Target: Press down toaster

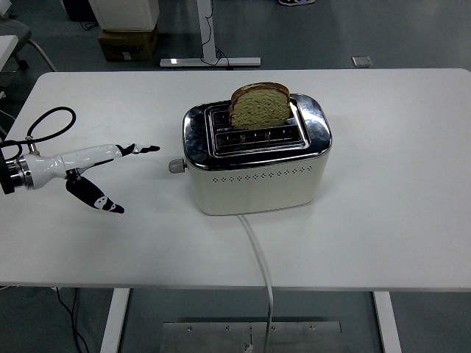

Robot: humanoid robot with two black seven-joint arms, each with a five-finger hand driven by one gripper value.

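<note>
Well, the white-and-black left hand (103, 173), fingers spread wide and empty, sits left of the cream, chrome-topped toaster (256, 156); a high reach could miss its small grey lever knob (175, 167), or shove the toaster sideways with the brown bread slice (260, 105) still standing up
</note>
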